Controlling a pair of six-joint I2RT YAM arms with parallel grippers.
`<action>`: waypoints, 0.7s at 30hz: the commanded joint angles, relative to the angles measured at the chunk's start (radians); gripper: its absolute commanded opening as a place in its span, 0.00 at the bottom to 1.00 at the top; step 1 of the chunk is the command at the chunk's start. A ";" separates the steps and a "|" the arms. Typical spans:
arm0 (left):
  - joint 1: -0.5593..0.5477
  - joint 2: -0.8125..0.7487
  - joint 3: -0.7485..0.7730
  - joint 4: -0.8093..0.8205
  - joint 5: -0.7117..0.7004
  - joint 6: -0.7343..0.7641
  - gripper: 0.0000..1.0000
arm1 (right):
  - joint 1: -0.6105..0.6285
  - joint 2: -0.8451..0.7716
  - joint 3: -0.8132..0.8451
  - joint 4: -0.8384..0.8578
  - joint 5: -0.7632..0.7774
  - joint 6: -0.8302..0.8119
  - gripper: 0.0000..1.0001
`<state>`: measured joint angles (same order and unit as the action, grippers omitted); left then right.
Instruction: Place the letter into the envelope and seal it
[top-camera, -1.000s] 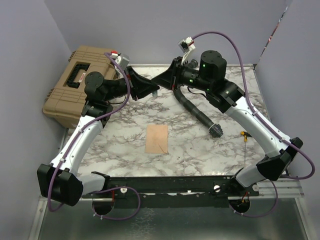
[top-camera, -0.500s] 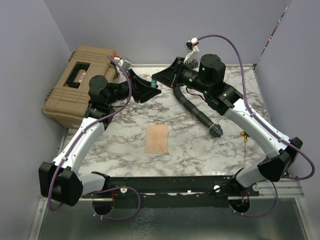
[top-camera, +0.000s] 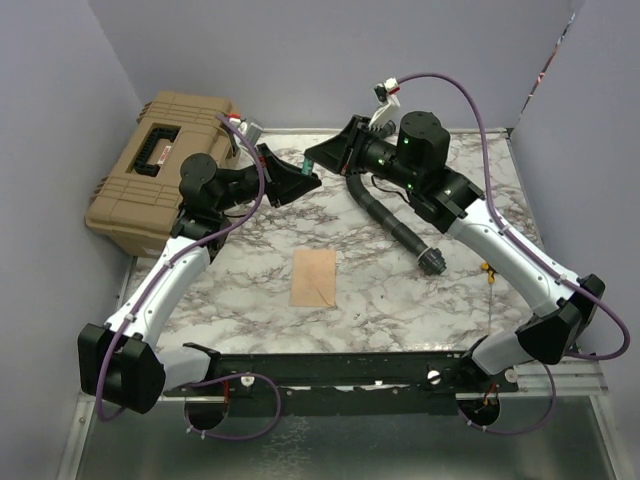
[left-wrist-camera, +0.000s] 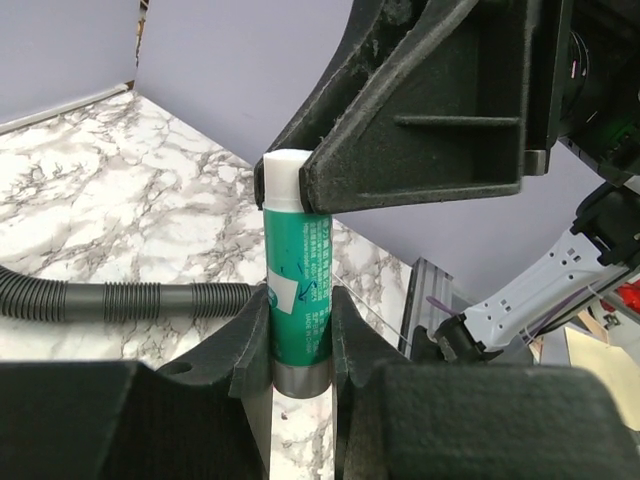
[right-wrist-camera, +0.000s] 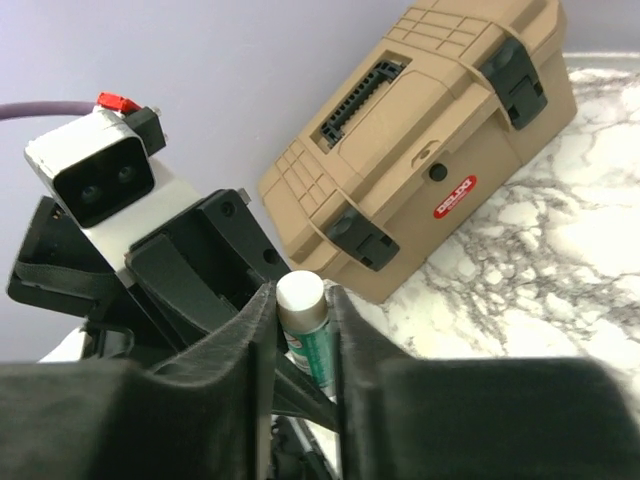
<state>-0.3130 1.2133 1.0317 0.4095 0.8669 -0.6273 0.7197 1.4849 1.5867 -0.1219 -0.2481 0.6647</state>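
Vs a sec ago, the L gripper (left-wrist-camera: 298, 340) has shifted a bit toward the front and the R gripper (right-wrist-camera: 302, 320) has shifted up toward the back wall. The two black tips overlapped then; now they stand slightly apart w/ a sliver of green glue stick (left-wrist-camera: 297, 300) showing btwn them in the top view. Vs half a sec ago, almost no change. The envelope (top-camera: 314, 278) hasn't moved: flat, kraft-brown, rectangular, faint crease lines on it, lying mid-table on the marble table (top-camera: 230, 290), well apart from both grippers. L gripper is closed narrow on the stick's green barrel, low down near its grey base band. R gripper is opening around the white cap end, so both are at the same stick, held in the air over the back of the table. Stick is a smooth round tube, glossy green label w/ a white patch and small print. Fingers are matte black, grainy plastic w/ ribbed webbing. A black corrugated hose (top-camera: 395, 225) lies on the white, grey-veined top. Case is hard plastic, ribbed lid, black latches and handle, red label.
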 joint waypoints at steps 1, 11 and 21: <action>0.000 -0.023 -0.017 0.004 -0.041 0.040 0.00 | 0.003 -0.034 -0.019 -0.016 0.016 0.008 0.38; 0.000 -0.081 -0.059 -0.303 -0.459 0.200 0.00 | 0.002 -0.079 -0.098 -0.222 0.422 0.001 0.63; 0.000 -0.162 -0.143 -0.325 -0.598 0.187 0.00 | -0.012 0.025 -0.284 -0.487 0.721 -0.013 0.62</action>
<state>-0.3145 1.0725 0.9031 0.1078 0.3332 -0.4572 0.7181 1.4483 1.3808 -0.4507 0.3149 0.6544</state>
